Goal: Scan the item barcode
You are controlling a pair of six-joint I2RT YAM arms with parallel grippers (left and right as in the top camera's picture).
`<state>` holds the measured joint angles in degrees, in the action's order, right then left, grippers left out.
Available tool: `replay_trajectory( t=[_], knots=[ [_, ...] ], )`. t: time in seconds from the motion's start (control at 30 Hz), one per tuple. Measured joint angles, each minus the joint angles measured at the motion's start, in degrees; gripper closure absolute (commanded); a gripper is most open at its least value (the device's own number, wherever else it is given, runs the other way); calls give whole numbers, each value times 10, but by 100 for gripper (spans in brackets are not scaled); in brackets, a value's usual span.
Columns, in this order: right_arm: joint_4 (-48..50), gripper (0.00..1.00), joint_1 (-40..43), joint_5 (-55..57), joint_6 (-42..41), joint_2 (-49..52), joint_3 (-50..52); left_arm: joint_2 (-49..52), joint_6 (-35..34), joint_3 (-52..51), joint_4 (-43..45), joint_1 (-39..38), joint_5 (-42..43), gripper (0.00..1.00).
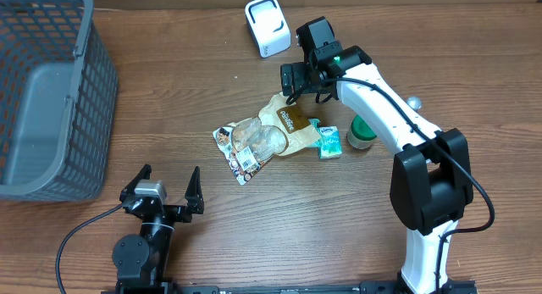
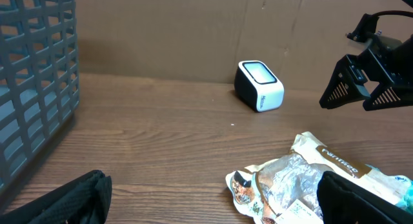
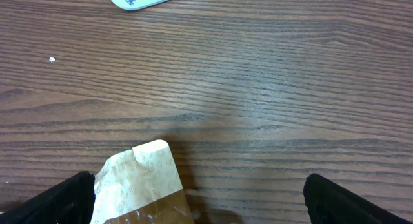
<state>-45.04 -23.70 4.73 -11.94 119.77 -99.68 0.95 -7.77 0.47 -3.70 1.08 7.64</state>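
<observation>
A white barcode scanner (image 1: 267,25) stands at the back of the table, its window lit in the left wrist view (image 2: 258,85). A pile of items lies mid-table: a tan and brown snack packet (image 1: 290,119) with a crinkly clear window and a white label, and a small teal packet (image 1: 329,142). My right gripper (image 1: 295,80) hovers open over the tan packet's far corner (image 3: 145,182), with nothing between its fingers (image 3: 358,201). My left gripper (image 1: 166,191) stands open near the front edge, left of the pile (image 2: 290,185), holding nothing.
A large grey mesh basket (image 1: 42,91) fills the left side (image 2: 32,88). A green round container (image 1: 362,133) and a small grey ball (image 1: 413,102) lie right of the pile, beside the right arm.
</observation>
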Motion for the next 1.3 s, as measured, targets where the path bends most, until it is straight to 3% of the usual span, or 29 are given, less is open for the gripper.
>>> replay_trajectory(
  t=[1.1, 1.3],
  knots=[
    [0, 0, -1, 0, 0, -1, 0, 0, 0, 0, 0, 0, 0, 0],
    [-1, 0, -1, 0, 0, -38, 1, 0, 0, 0, 0, 0, 0, 1]
  ],
)
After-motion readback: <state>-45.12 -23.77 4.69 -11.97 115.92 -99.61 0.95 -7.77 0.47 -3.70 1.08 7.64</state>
